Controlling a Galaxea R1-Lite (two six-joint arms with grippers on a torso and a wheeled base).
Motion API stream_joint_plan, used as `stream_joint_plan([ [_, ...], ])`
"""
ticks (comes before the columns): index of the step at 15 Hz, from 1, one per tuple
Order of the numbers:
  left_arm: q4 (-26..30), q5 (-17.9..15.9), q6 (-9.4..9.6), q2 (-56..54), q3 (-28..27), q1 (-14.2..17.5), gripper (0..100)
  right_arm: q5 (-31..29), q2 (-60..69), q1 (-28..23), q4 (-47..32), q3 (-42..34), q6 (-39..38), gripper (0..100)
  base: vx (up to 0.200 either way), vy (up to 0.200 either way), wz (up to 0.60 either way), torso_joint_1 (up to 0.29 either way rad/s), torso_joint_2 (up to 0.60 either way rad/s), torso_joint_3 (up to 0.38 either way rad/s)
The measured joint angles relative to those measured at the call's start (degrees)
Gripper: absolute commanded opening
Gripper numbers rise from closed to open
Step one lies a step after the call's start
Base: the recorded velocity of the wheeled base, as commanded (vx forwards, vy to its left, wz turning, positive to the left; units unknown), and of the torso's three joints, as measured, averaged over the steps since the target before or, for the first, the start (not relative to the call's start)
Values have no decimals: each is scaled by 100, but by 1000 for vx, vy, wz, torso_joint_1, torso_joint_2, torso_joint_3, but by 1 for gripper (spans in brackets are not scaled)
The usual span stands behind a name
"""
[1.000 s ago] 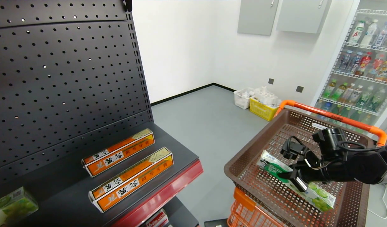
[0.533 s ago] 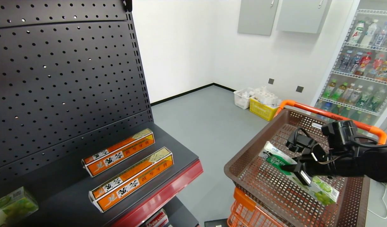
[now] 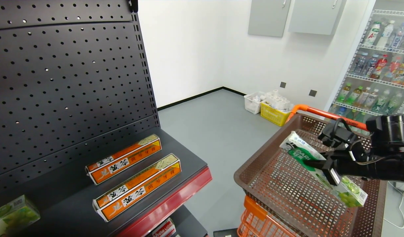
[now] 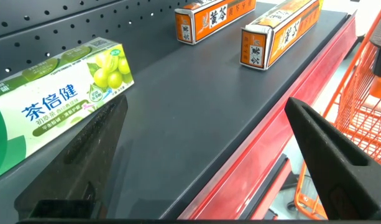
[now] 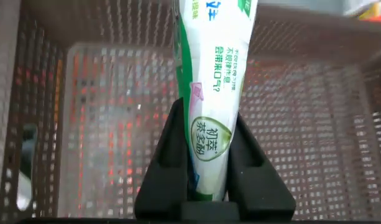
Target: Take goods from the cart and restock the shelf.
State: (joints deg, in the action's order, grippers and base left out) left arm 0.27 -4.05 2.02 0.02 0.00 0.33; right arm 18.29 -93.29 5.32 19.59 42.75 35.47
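Head view: black metal shelf (image 3: 57, 197) with a red front lip and a perforated pegboard back (image 3: 67, 75) fills the left half. Grey floor (image 3: 218, 131), white walls, glass-front drinks cooler (image 3: 380, 65) at upper right. Two long orange cartons (image 3: 123, 158) (image 3: 137, 186) lie flat on the deck, parallel, apart. A green carton (image 3: 14, 210) sits at lower left. The brown perforated plastic cart basket (image 3: 281, 194) with orange handle (image 3: 320, 112) is at lower right. The right gripper (image 3: 324, 163) is clamped on the green-and-white pack (image 3: 302, 151) around mid-length, in the air over the basket. The pack's long axis runs diagonally, upper-left end high and lower-right end low.

Left wrist view: the left gripper (image 4: 206, 106) has its fingers wide apart, holding nothing, low over the matte shelf deck (image 4: 190, 87). The green carton (image 4: 59, 118) is just beside one finger. Both orange cartons (image 4: 215, 15) (image 4: 280, 34) lie farther off, short ends toward the camera.

Right wrist view: the right gripper (image 5: 209, 155) has its black fingers (image 5: 171, 143) pinched on both sides of the pack (image 5: 215, 56), long axis straight out from the jaws. The basket mesh (image 5: 103, 124) is behind it, apart from the pack.
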Motion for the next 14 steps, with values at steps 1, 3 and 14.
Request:
stream_joint_plan([
  [1,0,2,-2,0,0,0,100,5,134,2,250,-45,-195,0,0,0,0,0,0,0],
  [3,-2,0,-2,0,0,-2,100,5,335,27,696,-201,-485,0,0,0,0,0,0,0],
  [14,0,0,0,0,-2,-2,100,2,1345,306,2536,-1420,-1602,0,0,0,0,0,0,0],
])
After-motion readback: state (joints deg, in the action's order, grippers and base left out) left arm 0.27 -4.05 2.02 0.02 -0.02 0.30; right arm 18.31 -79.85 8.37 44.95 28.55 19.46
